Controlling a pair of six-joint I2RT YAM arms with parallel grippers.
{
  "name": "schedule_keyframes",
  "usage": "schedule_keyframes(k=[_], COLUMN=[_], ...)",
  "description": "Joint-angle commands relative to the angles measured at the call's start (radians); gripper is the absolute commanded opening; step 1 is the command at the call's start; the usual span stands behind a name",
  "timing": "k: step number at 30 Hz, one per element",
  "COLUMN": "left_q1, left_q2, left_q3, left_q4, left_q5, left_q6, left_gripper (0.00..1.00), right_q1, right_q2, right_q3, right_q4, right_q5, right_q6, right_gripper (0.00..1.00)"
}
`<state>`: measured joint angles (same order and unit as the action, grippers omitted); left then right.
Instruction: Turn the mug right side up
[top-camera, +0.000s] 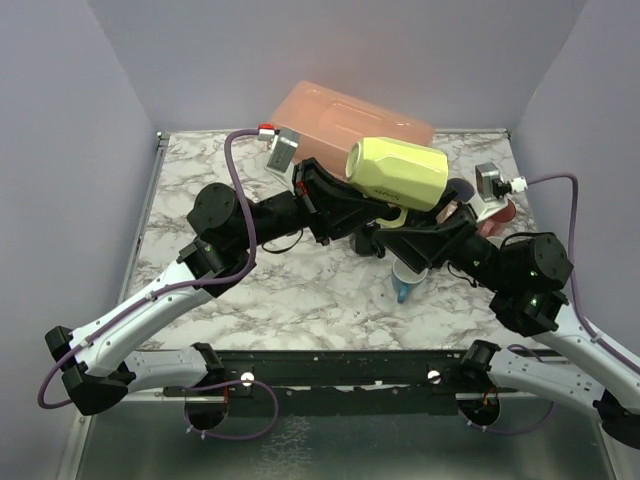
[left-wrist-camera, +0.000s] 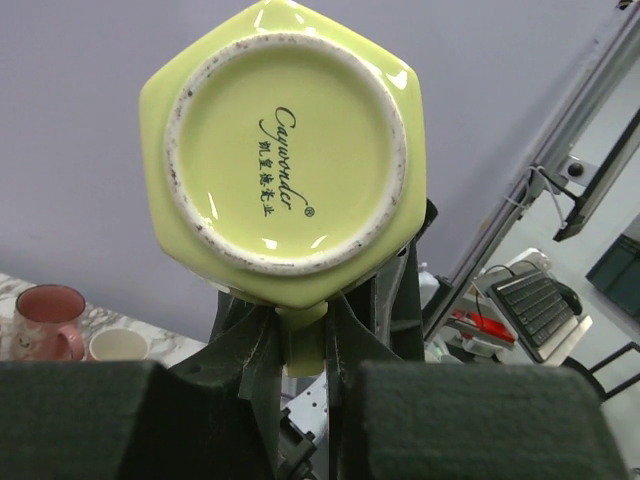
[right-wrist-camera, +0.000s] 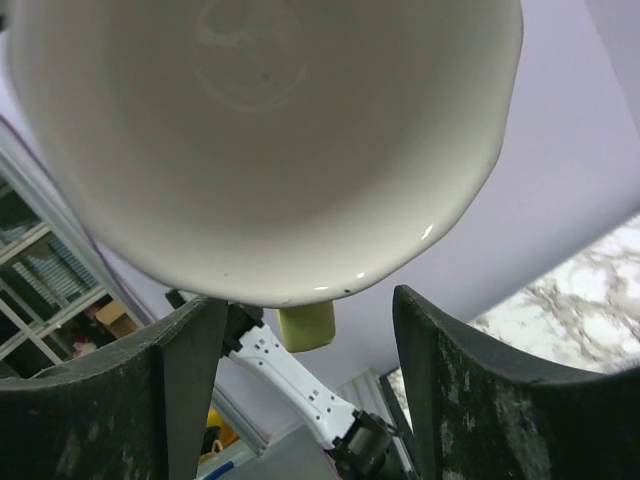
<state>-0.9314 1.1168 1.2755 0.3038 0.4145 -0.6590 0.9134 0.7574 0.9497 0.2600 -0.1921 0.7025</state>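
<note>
Marble table (top-camera: 300, 290), lilac walls (top-camera: 60, 150); left hand (left-wrist-camera: 305, 345) clamped on mug (top-camera: 397, 172) handle, right hand (right-wrist-camera: 305, 310) apart

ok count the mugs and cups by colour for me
green mug: 1
pink mug: 1
white cup: 1
blue cup: 1
total: 4, not counting a dark shape beside the pink mug, too hidden to tell

Bright even light, soft shadows, glare on mug (left-wrist-camera: 285, 150), foreground blurred
</note>
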Motion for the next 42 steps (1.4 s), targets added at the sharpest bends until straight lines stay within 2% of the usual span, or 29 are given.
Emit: schedule_keyframes(k=[1,7,14,17,20,22,29,33,36,40,42], left_q1=[-0.001,0.0,0.0,0.0,0.0,-0.001,0.0,0.0,0.0,0.0,0.0], left_q2=[-0.018,-0.015,-0.011,-0.01,-0.01,-0.011,-0.011,-0.008,-0.01,-0.024,-0.034], left_q3=[0.05,0.038,0.028,0.027,0.026,0.03,0.029,0.026,0.023,0.01,0.002], left_q4=[0.15,0.178,0.179,0.179,0.179,0.179,0.181,0.181,0.18,0.156,0.121], left_q5=[0.073,0.088,0.087,0.086,0.087,0.09,0.076,0.07,0.061,0.016,-0.031], left_q6=[-0.056,-0.083,-0.083,-0.084,-0.09,-0.094,-0.107,-0.112,-0.111,-0.097,-0.074], left_gripper=[0.0,0.0,0.0,0.0,0.0,0.0,0.0,0.15,0.3,0.66,0.76], right_q1=[0.002,0.002,0.002,0.002,0.001,0.002,0.002,0.002,0.002,0.001,0.002], right_q2=[-0.027,-0.025,0.01,0.026,0.03,0.025,0.034,0.052,0.048,0.03,0.018], right_q3=[-0.02,-0.035,0.002,0.017,0.026,0.026,0.077,0.123,0.132,0.146,0.156], right_q4=[0.131,0.195,0.206,0.205,0.2,0.202,0.122,0.048,0.029,-0.022,-0.071], right_q5=[-0.042,-0.025,-0.054,-0.055,-0.046,-0.035,-0.026,-0.02,-0.003,0.064,0.126], right_q6=[-0.005,0.008,0.014,0.02,0.022,0.025,-0.042,-0.09,-0.118,-0.149,-0.169], right_gripper=[0.7,0.67,0.53,0.39,0.17,0.07,0.01,0.01,0.01,0.01,0.01])
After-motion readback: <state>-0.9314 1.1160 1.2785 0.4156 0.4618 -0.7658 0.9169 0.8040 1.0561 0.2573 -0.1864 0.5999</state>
